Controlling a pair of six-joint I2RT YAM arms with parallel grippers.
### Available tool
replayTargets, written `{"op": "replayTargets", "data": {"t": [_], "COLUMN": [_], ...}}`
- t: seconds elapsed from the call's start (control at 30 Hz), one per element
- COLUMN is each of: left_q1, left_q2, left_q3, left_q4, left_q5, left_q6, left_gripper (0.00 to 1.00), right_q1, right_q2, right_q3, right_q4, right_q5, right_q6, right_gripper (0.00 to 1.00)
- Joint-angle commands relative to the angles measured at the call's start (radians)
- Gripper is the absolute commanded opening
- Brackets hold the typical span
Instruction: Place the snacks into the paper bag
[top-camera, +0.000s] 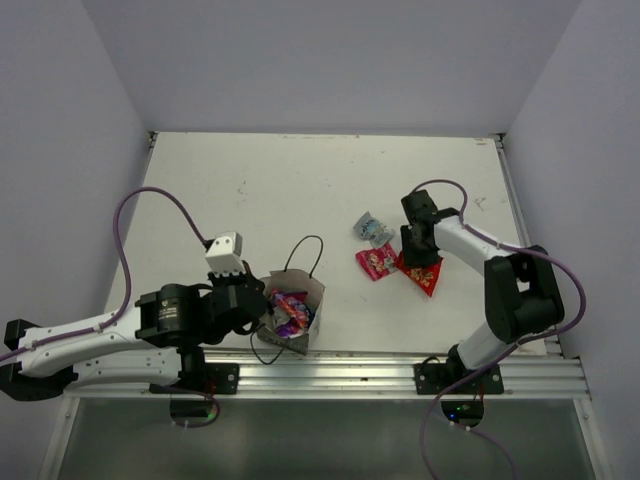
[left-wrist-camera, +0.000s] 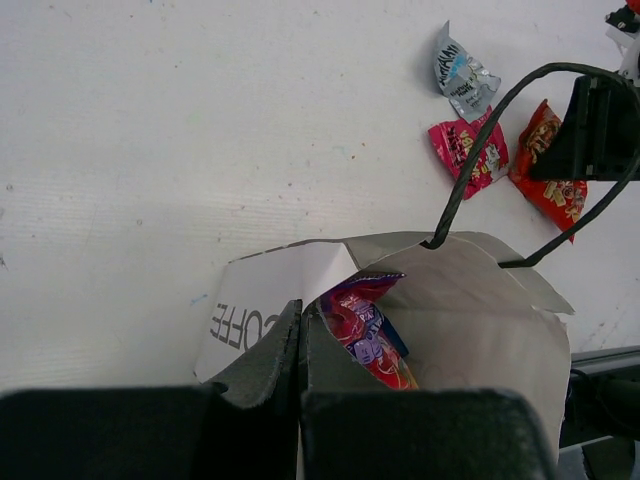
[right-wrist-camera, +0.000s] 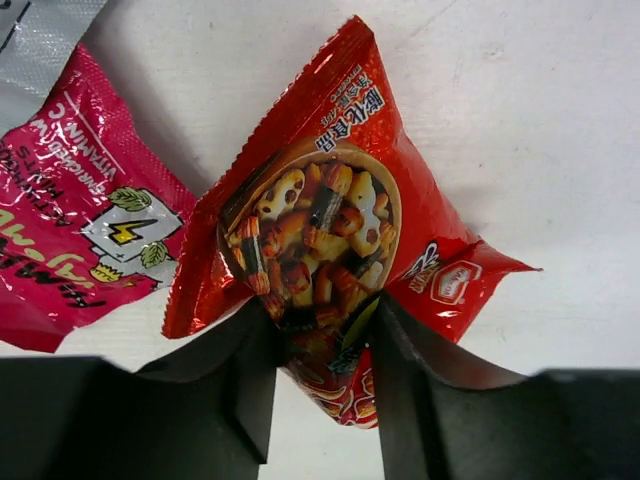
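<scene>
my left gripper (left-wrist-camera: 300, 315) was pinched flat on the left rim of the paper bag (left-wrist-camera: 480, 320), holding its mouth open. some bright packets (left-wrist-camera: 365, 335) already lay inside. well to the right of the bag, on the table (top-camera: 250, 200), my right gripper (right-wrist-camera: 325, 330) stood astride the red packet (right-wrist-camera: 320, 180). its fingers pressed the foil from both sides, so the foil bunched between them. the hold was on one end of the packet only. from the wrist view i could not tell how firm it was.

the pink packet (right-wrist-camera: 70, 220) lay on the bag's side of the red one, with their edges meeting. the silvery packet (left-wrist-camera: 460, 75) lay just past the pink one, farther back on the table than the bag.

i judged the grip to be the weak point. glossy foil held by one end could slide out on the lift or on the swing toward the bag. the pink packet might be dragged along if its edge was caught under the red one. the bag's mouth was little wider than a packet, and a black cord handle (left-wrist-camera: 480, 160) arched over it. a dangling packet could snag that cord or catch the rim, and that could pull the bag over against my left hold.
</scene>
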Motion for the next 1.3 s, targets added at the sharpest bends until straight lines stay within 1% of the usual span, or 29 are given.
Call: {"op": "replayTargets", "data": {"t": [0.0, 0.03, 0.1, 0.13, 0.2, 0.23, 0.3, 0.33, 0.37, 0.4, 0.43, 0.47, 0.53, 0.57, 0.63, 0.67, 0.7, 0.77, 0.97, 1.1, 1.27], "left_q1": [0.001, 0.001, 0.001, 0.001, 0.001, 0.001, 0.001, 0.001, 0.001, 0.001, 0.001, 0.001, 0.001, 0.001, 0.001, 0.001, 0.001, 0.001, 0.001, 0.001, 0.001], "left_q2": [-0.017, -0.015, -0.013, -0.009, -0.006, -0.003, 0.002, 0.003, 0.005, 0.006, 0.008, 0.01, 0.013, 0.013, 0.016, 0.016, 0.017, 0.019, 0.017, 0.017, 0.016], "left_q3": [0.001, 0.001, 0.0, 0.0, 0.0, 0.003, 0.003, 0.001, -0.002, -0.002, -0.003, -0.008, -0.009, -0.009, -0.009, -0.009, -0.011, -0.009, -0.009, -0.012, -0.011], "left_q4": [0.008, 0.008, 0.014, 0.015, 0.025, 0.026, 0.031, 0.032, 0.037, 0.04, 0.043, 0.051, 0.057, 0.063, 0.068, 0.074, 0.075, 0.075, 0.075, 0.074, 0.075], "left_q5": [-0.043, -0.043, -0.045, -0.045, -0.045, -0.048, -0.049, -0.049, -0.048, -0.048, -0.046, -0.045, -0.045, -0.045, -0.046, -0.045, -0.043, -0.043, -0.04, -0.04, -0.038], "left_q6": [-0.026, -0.027, -0.024, -0.021, -0.012, -0.008, -0.006, -0.004, -0.003, -0.003, -0.001, -0.001, 0.002, 0.005, 0.009, 0.011, 0.014, 0.014, 0.014, 0.012, 0.011], "left_gripper": [0.0, 0.0, 0.0, 0.0, 0.0, 0.0, 0.0, 0.0, 0.0, 0.0, 0.0, 0.0, 0.0, 0.0, 0.0, 0.0, 0.0, 0.0, 0.0, 0.0, 0.0], "right_q1": [-0.007, -0.006, -0.004, -0.002, 0.01, 0.017, 0.047, 0.057, 0.082, 0.103, 0.128, 0.183, 0.247, 0.311, 0.375, 0.434, 0.465, 0.54, 0.701, 0.751, 0.763], "right_q2": [0.006, -0.008, -0.064, -0.089, -0.185, -0.219, -0.317, -0.336, -0.347, -0.342, -0.335, -0.325, -0.292, -0.281, -0.259, -0.253, -0.249, -0.227, -0.161, -0.131, -0.092], "right_q3": [-0.028, -0.028, -0.012, 0.028, 0.083, 0.155, 0.237, 0.327, 0.379, 0.431, 0.526, 0.568, 0.645, 0.654, 0.647, 0.636, 0.625, 0.598, 0.599, 0.602, 0.619], "right_q4": [0.041, 0.034, 0.017, -0.021, -0.09, -0.112, -0.156, -0.176, -0.201, -0.247, -0.265, -0.281, -0.29, -0.284, -0.241, -0.227, -0.189, -0.167, -0.149, -0.15, -0.166], "right_q5": [0.022, 0.024, 0.022, 0.007, -0.037, -0.06, -0.131, -0.222, -0.276, -0.33, -0.417, -0.473, -0.58, -0.606, -0.648, -0.683, -0.692, -0.717, -0.722, -0.713, -0.628], "right_q6": [-0.005, -0.005, -0.01, -0.013, -0.016, -0.018, -0.018, -0.013, -0.008, 0.013, 0.025, 0.039, 0.1, 0.12, 0.175, 0.188, 0.212, 0.225, 0.237, 0.242, 0.24], "right_gripper": [0.37, 0.22, 0.16, 0.08, 0.01, 0.0, 0.0, 0.0, 0.0, 0.0, 0.0, 0.0, 0.0, 0.0, 0.0, 0.0, 0.0, 0.0, 0.0, 0.0, 0.0]}}
